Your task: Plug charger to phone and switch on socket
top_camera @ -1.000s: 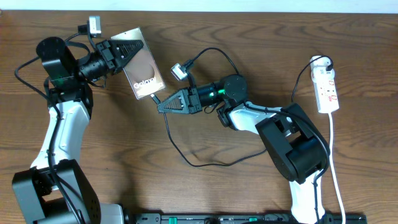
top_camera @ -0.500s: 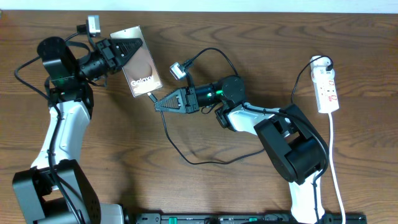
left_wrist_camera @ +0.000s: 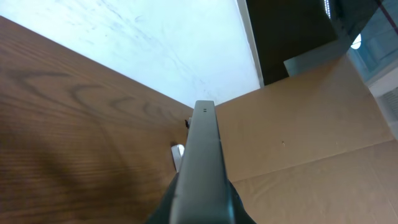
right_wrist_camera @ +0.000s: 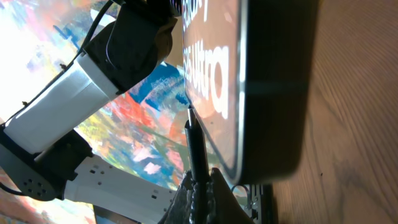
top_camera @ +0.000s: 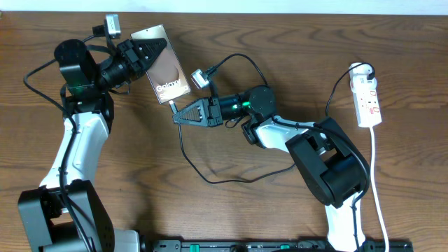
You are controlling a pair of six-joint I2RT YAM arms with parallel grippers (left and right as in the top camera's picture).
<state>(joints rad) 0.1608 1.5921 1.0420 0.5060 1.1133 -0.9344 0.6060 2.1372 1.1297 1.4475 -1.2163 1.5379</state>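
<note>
Wooden table (top_camera: pixel 140 175) below, phone (top_camera: pixel 171 77) within left gripper (top_camera: pixel 155 54)

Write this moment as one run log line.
left gripper: shut on phone | right gripper: shut on charger, tip near phone | socket: untouched

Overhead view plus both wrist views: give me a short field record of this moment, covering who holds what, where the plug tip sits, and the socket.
left jaws: shut on the phone, at the end away from its label
right jaws: shut on the charger, just behind its plug tip
plug tip position: at the phone's label end; whether it is in the port cannot be told
socket: at the far right of the table, apart from both arms
socket switch: unreadable
</note>
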